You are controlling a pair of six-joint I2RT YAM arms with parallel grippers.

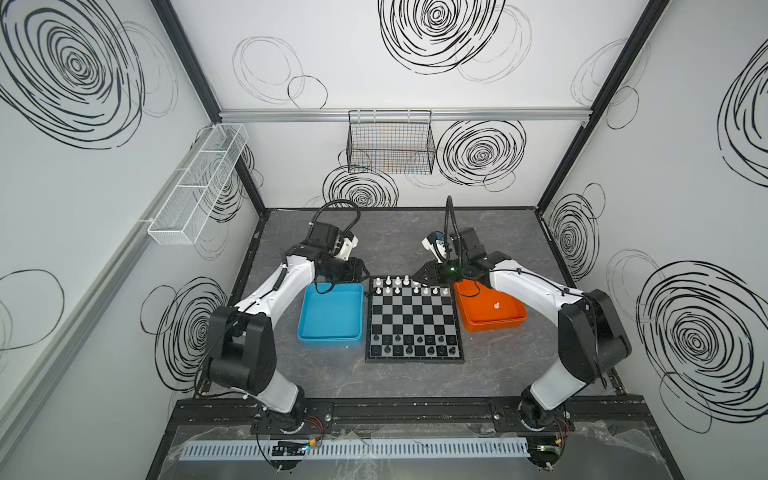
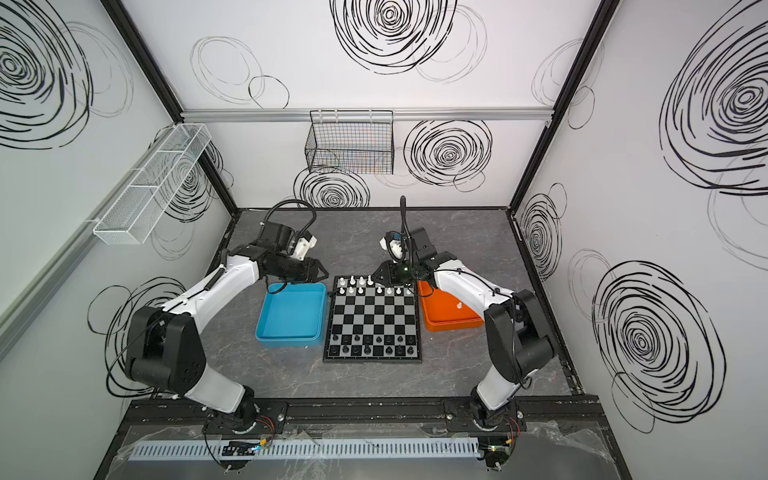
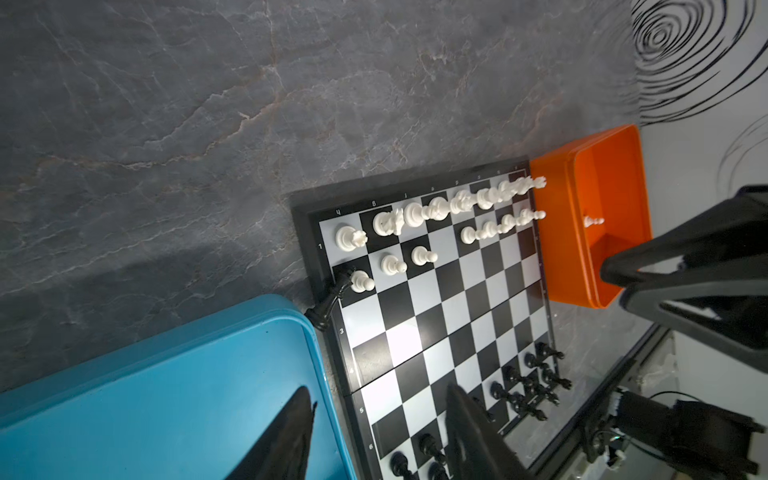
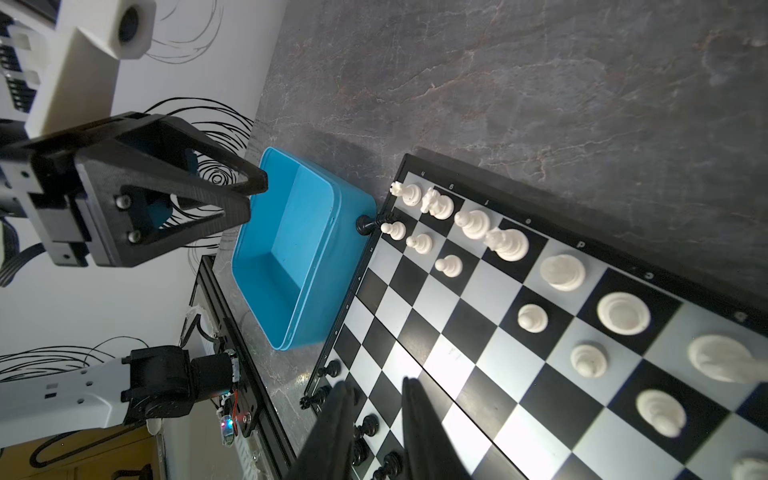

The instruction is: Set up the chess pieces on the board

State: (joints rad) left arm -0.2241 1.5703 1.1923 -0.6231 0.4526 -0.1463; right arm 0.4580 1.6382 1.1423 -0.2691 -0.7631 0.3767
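Left gripper [image 3: 380, 392] is hovering spread and empty by the far-left corner of the board [image 1: 413, 320], right gripper [image 4: 376, 382] barely parted over its far edge; white chess pieces [image 1: 397, 291] are standing in far rows, black ones [image 1: 409, 350] near.

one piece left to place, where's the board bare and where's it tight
Bare: the board across its four middle rows, between white pieces and black pieces, plus one gap in the white pawn row. Crowded: both ends; a fallen black piece straddles the frame beside the blue tray.
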